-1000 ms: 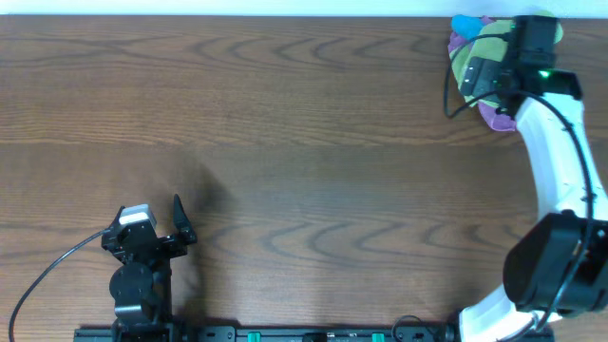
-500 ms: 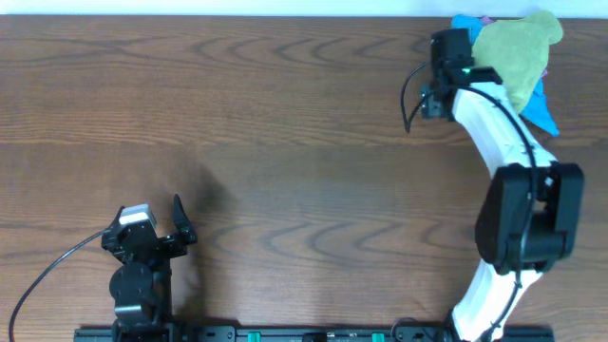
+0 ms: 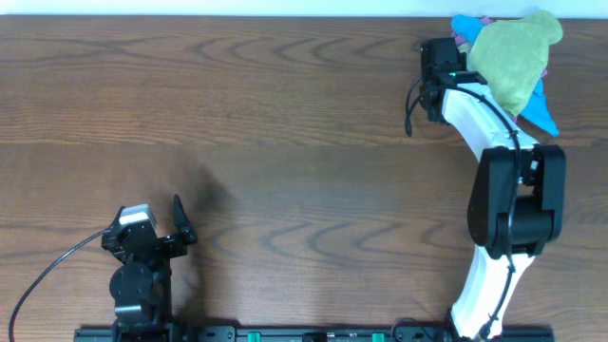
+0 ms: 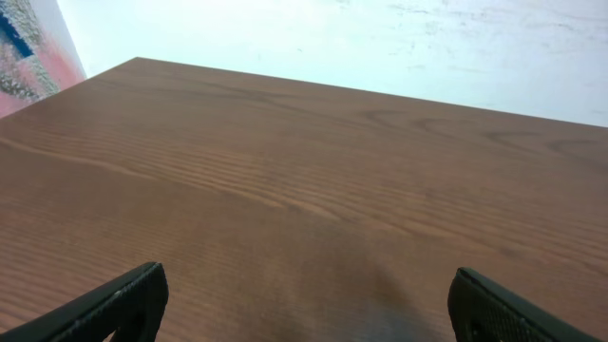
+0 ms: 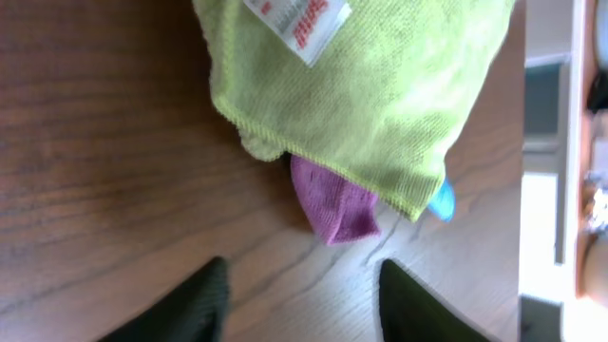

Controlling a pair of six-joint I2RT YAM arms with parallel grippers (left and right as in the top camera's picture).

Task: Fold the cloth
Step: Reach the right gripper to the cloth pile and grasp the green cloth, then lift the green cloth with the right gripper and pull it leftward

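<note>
The lime-green cloth (image 3: 508,52) lies crumpled at the table's far right corner, on top of a blue cloth (image 3: 543,112) and a purple one (image 3: 463,38). In the right wrist view the cloth (image 5: 380,85) fills the top, its white tag (image 5: 299,19) facing up, and the purple cloth (image 5: 332,204) pokes out from under its edge. My right gripper (image 5: 304,304) hovers just short of that edge, open, with only bare wood between its fingers. It sits at the pile's left side (image 3: 446,52). My left gripper (image 4: 309,313) is wide open and holds nothing.
The left arm (image 3: 142,256) rests at the near left edge, far from the cloths. The table's back edge (image 3: 285,16) and right edge run close to the pile. A blue corner (image 5: 440,199) shows beside the purple cloth.
The right arm has swung off the top of the pile to its left side, uncovering the cloths. Its jaws have narrowed. The left arm has not moved.
</note>
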